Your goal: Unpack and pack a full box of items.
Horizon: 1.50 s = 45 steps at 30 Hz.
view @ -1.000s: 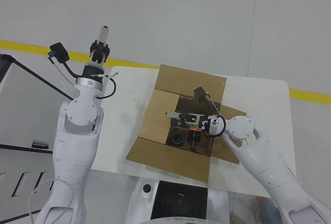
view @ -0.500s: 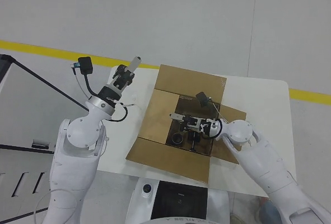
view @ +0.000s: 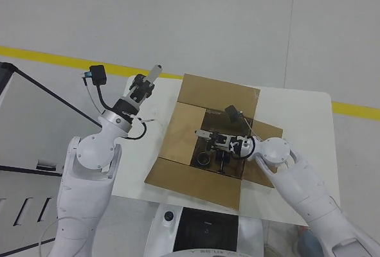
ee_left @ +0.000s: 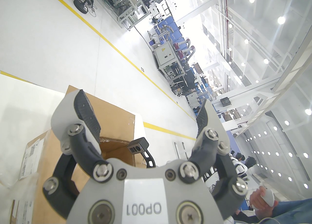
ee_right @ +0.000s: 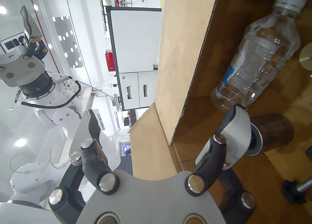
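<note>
Left gripper (ee_left: 143, 99) swung in from far left toward the box (view: 177, 138), jaws apart, empty. Right gripper (ee_right: 163, 112) spread inside box; contents murky from top, right wrist view shows bottle (ee_right: 258, 59) there.

matt cardboard box (view: 217, 95), clear plastic bottle (ee_right: 258, 54)

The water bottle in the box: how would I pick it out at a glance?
Find the open cardboard box on the white table and look inside. The bottle sits close to the box's inner wall, beside a dark cylinder. It alone is clear, crinkled plastic with a white cap.
</note>
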Each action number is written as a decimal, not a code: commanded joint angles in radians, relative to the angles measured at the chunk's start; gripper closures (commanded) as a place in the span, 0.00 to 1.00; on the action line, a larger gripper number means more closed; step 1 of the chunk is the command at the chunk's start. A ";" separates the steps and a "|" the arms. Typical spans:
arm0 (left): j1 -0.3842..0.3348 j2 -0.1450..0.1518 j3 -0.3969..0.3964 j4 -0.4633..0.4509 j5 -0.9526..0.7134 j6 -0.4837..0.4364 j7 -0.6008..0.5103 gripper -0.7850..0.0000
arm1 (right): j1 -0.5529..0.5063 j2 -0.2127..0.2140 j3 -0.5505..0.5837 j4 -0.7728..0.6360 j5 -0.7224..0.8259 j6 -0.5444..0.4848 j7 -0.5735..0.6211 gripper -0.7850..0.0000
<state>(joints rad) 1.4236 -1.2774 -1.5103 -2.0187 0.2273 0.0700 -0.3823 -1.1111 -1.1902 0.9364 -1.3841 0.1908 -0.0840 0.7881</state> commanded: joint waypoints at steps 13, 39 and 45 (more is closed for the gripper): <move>0.000 0.000 0.000 0.000 0.000 0.000 0.000 0.00 | 0.000 0.000 0.000 0.000 0.000 0.000 0.000 0.00; 0.016 0.006 -0.146 0.036 -0.107 -0.021 0.063 0.00 | 0.000 0.000 0.000 0.000 0.000 0.000 0.000 0.00; 0.021 0.009 -0.172 0.044 -0.112 -0.033 0.062 0.00 | -0.005 -0.001 -0.001 -0.002 -0.004 -0.003 -0.014 0.00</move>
<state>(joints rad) 1.4450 -1.2686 -1.6828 -1.9750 0.1152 0.0366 -0.3204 -1.1128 -1.1905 0.9359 -1.3849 0.1895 -0.0849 0.7842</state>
